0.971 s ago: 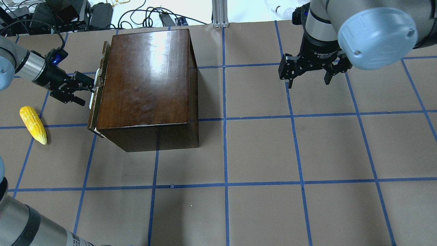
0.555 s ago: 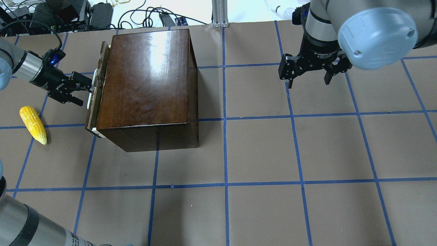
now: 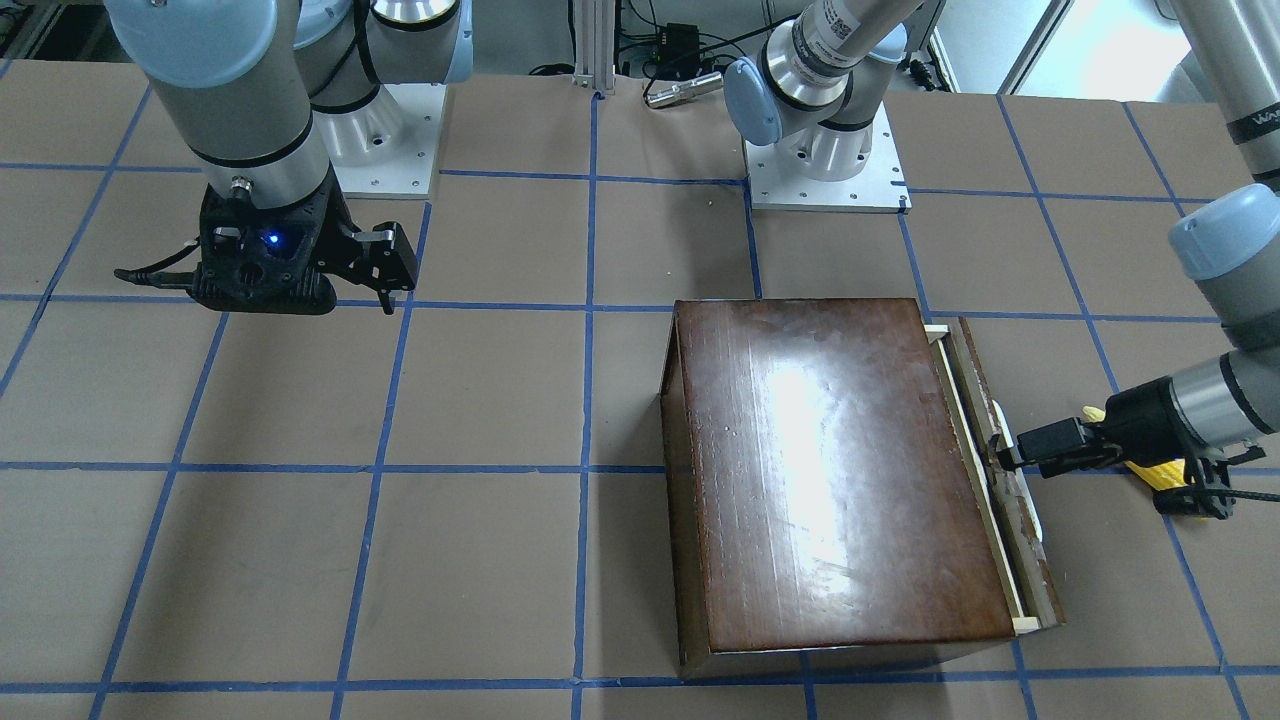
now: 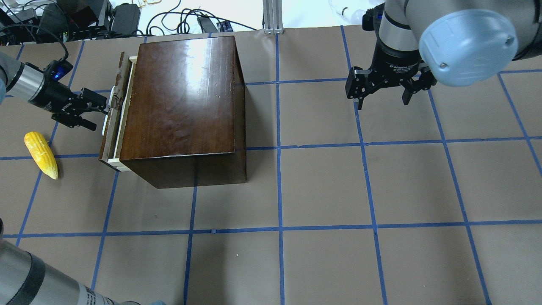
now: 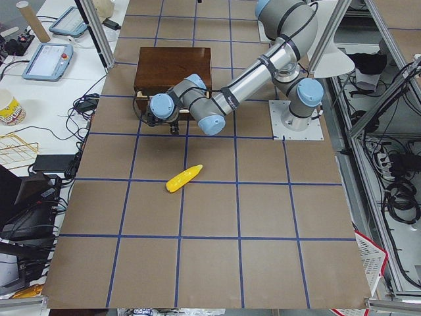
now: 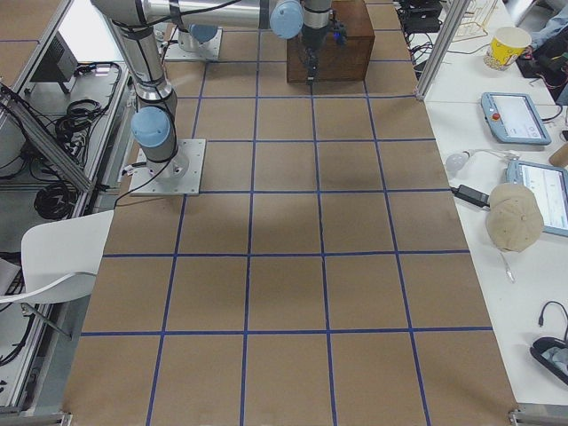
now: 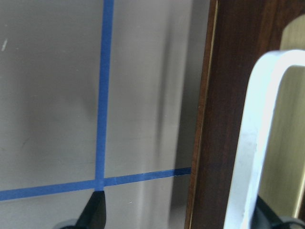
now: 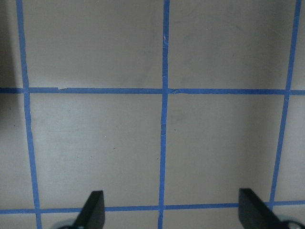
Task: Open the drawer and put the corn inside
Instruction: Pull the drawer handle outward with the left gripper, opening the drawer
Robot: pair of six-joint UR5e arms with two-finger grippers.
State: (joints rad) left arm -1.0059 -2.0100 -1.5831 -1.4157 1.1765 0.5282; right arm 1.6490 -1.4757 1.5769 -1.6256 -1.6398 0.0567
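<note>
The glossy dark-brown box (image 4: 182, 97) stands at the table's back left. Its drawer (image 4: 108, 144) is pulled out a little, and a pale strip of tray (image 4: 123, 123) shows. My left gripper (image 4: 98, 118) is open at the drawer front, with one finger hooked inside the white handle (image 7: 248, 143). The front view shows the drawer (image 3: 1030, 560) and the left gripper (image 3: 1010, 455) too. The yellow corn (image 4: 40, 154) lies on the table to the left of the drawer, apart from the gripper; it also shows in the left side view (image 5: 183, 178). My right gripper (image 4: 382, 103) is open and empty, hovering over the back right.
The table (image 4: 322, 190) is covered in brown paper with a blue tape grid. Cables and black boxes (image 4: 84, 17) lie beyond the back edge. An aluminium post (image 4: 273, 17) stands at the back middle. The right arm's elbow (image 4: 465, 42) hangs over the back right.
My left gripper has moved to the left and drawn the drawer front away from the box, so the pale tray edge now shows. The corn and my right arm have not moved.
</note>
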